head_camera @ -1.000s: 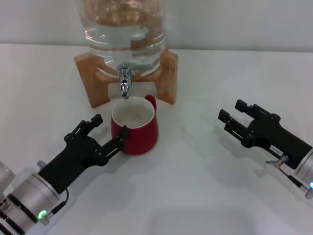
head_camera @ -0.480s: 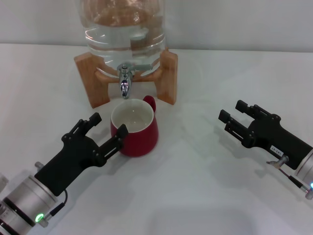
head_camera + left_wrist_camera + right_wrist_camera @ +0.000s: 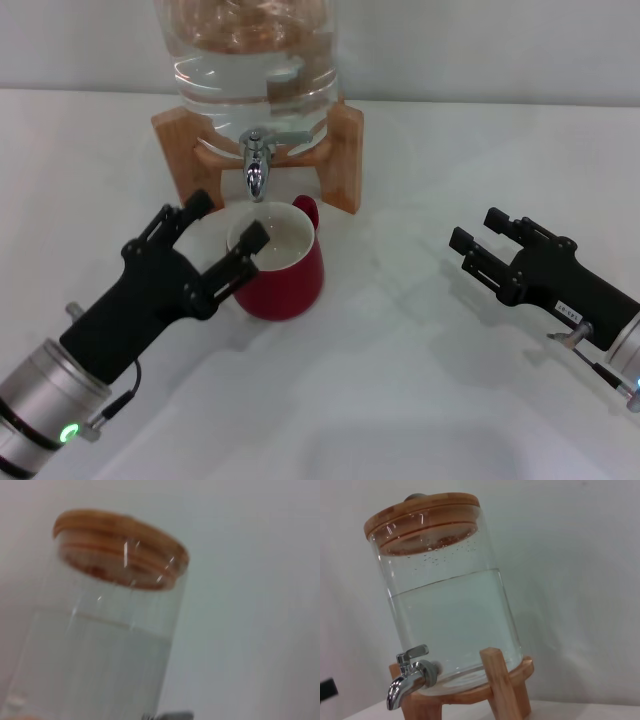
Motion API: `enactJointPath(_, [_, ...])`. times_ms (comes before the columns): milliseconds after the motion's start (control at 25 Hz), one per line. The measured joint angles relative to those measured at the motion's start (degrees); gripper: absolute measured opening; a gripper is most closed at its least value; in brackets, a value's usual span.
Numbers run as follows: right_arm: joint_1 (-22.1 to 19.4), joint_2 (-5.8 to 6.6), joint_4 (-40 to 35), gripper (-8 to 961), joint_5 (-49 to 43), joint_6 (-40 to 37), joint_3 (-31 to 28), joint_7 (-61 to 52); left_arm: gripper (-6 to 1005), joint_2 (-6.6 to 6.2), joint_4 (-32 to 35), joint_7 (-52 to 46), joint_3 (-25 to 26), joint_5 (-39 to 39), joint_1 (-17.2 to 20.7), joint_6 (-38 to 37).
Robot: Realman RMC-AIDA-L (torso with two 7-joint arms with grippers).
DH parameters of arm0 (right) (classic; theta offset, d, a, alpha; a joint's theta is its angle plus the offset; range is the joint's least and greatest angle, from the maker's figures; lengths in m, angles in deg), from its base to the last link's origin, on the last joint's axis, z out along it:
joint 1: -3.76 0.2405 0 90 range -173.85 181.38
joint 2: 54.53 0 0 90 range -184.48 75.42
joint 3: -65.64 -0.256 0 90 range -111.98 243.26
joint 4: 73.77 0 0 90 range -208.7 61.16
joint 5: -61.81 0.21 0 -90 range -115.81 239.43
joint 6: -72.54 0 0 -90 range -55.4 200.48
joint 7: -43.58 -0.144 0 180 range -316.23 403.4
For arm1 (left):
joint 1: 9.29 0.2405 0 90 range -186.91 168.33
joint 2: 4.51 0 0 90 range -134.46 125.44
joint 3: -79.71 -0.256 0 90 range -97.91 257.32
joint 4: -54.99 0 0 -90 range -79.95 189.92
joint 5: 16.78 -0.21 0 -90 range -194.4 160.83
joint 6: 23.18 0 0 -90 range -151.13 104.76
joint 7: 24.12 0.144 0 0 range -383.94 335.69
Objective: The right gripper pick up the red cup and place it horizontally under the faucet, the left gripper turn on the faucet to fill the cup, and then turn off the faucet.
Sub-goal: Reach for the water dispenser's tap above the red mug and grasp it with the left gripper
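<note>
Head view: the red cup (image 3: 278, 268) stands upright on the white table (image 3: 400, 400), its mouth just below and slightly forward of the spout of the faucet (image 3: 258, 160), which juts from a clear water jug (image 3: 255, 55) on a wooden stand (image 3: 335, 150). The cup's small loop handle points back toward the stand.

The left gripper (image 3: 205, 245) hangs over the cup's near-left side with its jaws spread apart; one fingertip crosses the rim in this view, the other sits farther toward the stand, and nothing is held between them. The right gripper (image 3: 478, 240) lies well off to the right, jaws also parted and holding nothing.

Judging by the layout, placing the cup looks finished and the faucet step is in hand: the left claw appears headed for the flat lever, which points toward the robot's right. Whether any water is already in the cup is hard to say from this angle; no stream shows at the spout.

The next move likely calls for lifting the open claw clear of the cup's rim, up to the lever, then catching or pushing it without nudging the cup out from under the spout.
</note>
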Motion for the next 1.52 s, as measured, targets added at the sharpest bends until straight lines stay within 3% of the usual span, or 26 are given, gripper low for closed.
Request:
enactJointPath(160, [-0.17,0.00,-0.06,607,0.00,0.01,0.00,0.02,859,-0.70,2.86,-1.97,-0.01,-0.15,-0.71,0.20])
enactJointPath(400, [-0.27,0.05,-0.12,607,-0.09,0.06,0.00,0.03,859,-4.02,3.87,-10.20,-0.03,-4.86,-5.91,-1.04])
enactJointPath(560, [-0.27,0.09,-0.25,607,-0.05,0.56,-0.01,1.16,859,-5.23,6.45,-12.84,-0.03,-10.32,-9.50,-3.58])
enactJointPath(760, [-0.25,0.16,-0.53,607,0.23,0.83,-2.24,4.41,859,-6.21,12.39,-15.56,0.48,-15.87,-9.77,-8.78])
enactJointPath(920, [-0.56,0.26,-1.83,607,0.26,0.80,-5.67,5.10,859,-6.83,19.45,-20.66,5.93,-24.67,-8.50,-11.88])
enactJointPath(1080, [-1.16,0.39,-2.88,607,0.28,0.94,-8.49,5.12,859,-6.22,28.81,-30.35,14.90,-41.54,-6.66,-14.52])
enactJointPath(1320, [-1.71,0.44,-3.02,607,0.22,0.87,-9.69,5.14,859,-2.68,43.45,-47.39,27.56,-65.30,-5.46,-14.45])
enactJointPath(1520, [-1.74,0.44,-3.01,607,0.17,0.70,-9.72,5.14,857,-1.17,55.30,-62.15,30.83,-80.76,-6.38,-14.33])
